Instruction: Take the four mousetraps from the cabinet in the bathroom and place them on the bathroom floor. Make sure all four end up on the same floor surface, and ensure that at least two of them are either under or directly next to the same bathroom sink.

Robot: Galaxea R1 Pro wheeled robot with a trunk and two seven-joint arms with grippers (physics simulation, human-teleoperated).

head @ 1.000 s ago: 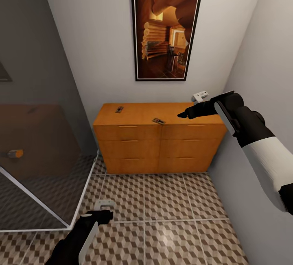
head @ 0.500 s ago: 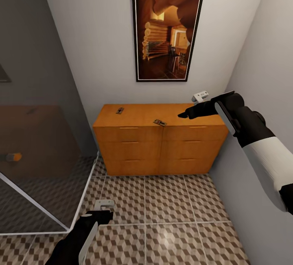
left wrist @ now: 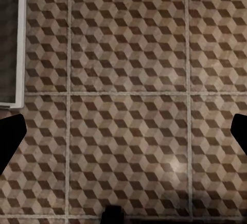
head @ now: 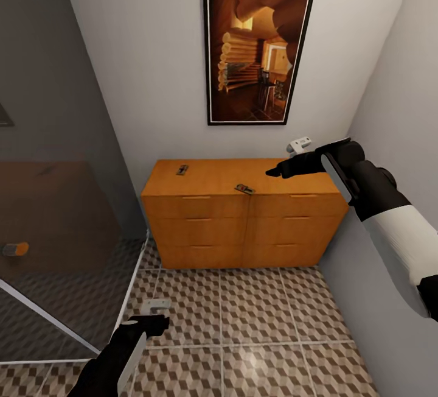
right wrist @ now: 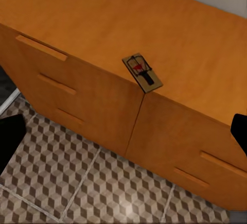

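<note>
Two mousetraps lie on the cabinet [head: 243, 214] top: one [head: 244, 189] at the front edge, one [head: 182, 170] further back. Right gripper [head: 272, 172] hovers beside, jaws apart; left gripper [head: 159, 322] over bathroom floor [head: 261, 324], jaws apart.

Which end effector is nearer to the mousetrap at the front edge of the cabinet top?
The right. The right end effector hovers above the cabinet, just beside that mousetrap. The left end effector hangs low over the bathroom floor, well away.

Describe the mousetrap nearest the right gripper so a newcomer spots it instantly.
Find the orange-brown cabinet under the framed picture. On its top, at the front edge above the seam between the drawer columns, lies a mousetrap. The other mousetrap lies farther back, toward the cabinet's left end.
</note>
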